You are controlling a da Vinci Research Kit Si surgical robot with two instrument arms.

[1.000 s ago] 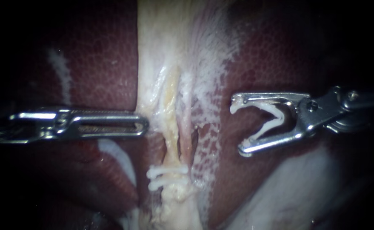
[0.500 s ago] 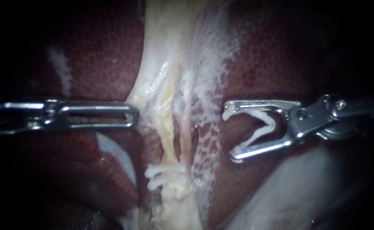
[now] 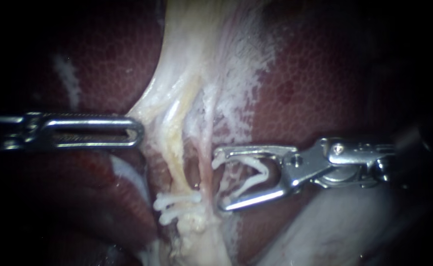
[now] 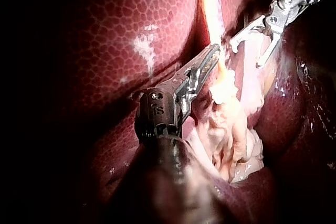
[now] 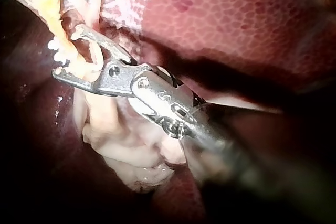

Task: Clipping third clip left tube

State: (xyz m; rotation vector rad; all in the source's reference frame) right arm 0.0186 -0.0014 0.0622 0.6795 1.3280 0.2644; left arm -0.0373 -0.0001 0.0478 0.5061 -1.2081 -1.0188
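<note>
Left tube (image 3: 179, 156), a yellowish strand, runs top to bottom through the centre of the endoscope view, leaning slightly, with two white clips (image 3: 177, 201) lying across it lower down. A thinner pink tube (image 3: 205, 165) runs just to its right, a dark gap between them. From the right comes the right instrument (image 3: 219, 182), its jaws wide apart and each pressed on a leg of the open clip (image 3: 263, 168) seated between them. The clip's mouth faces left, square across the tube's long axis and just above the two clips. The tips sit just beside the pink tube, so the left tube lies one strand further on. Opposite, the left instrument (image 3: 136, 132) has its jaws clamped on the edge of the pale tissue (image 3: 149, 111), drawing it taut over the dark red liver (image 3: 315, 83). The right instrument looks much the nearer for the clipping.
</note>
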